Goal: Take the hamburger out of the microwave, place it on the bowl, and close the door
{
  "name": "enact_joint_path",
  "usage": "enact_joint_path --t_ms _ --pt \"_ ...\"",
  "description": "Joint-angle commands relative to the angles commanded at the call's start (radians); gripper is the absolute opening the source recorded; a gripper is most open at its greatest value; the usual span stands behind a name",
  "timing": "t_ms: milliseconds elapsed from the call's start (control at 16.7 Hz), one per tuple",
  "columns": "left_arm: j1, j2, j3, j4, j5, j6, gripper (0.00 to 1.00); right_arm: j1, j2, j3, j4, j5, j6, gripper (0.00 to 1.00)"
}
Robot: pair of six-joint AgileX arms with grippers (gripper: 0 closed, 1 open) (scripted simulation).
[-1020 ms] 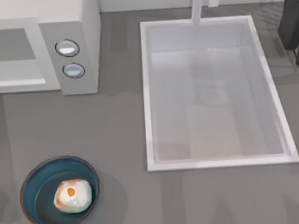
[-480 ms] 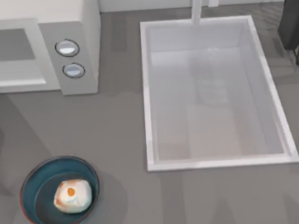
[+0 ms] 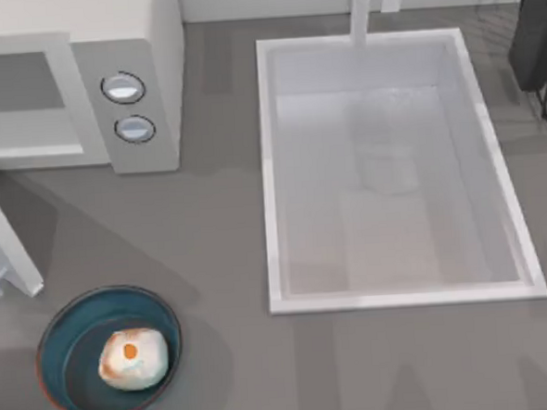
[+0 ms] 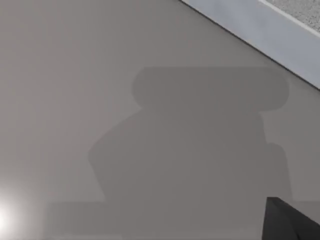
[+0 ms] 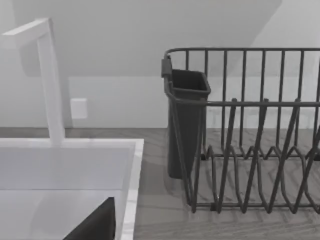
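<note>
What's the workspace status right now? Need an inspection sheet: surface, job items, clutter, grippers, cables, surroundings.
Surface: grey countertop, bare between the items.
Hamburger: lying inside the bowl, at the top view's lower left.
Microwave: top left, two knobs facing the counter.
Door: open, swung out at the left edge, above the bowl.
Clutter: nothing seen loose on the counter.
Grippers: a dark part sits at one corner of each wrist view; finger state unreadable.
Cables: nothing seen.
Surroundings: white sink basin with faucet at centre-right; dark wire dish rack with a utensil cup beside the sink; wall behind.
</note>
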Motion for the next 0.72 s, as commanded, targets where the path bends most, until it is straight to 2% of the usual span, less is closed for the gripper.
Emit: enact_joint_path --t_ms 420,540,720 --pt "-0.036 -0.026 -0.026 0.009 -0.026 -0.038 0.0 0.0 0.0 0.0 0.0 0.0 0.0 1.0" --pt "-0.091 -0.048 -0.04 0.012 -0.068 -0.085 0.0 0.0 0.0 0.0 0.0 0.0 0.0 1.0" --pt "-0.247 -0.104 -0.076 0.018 -0.164 -0.194 0.0 0.0 0.0 0.0 0.0 0.0 0.0 1.0"
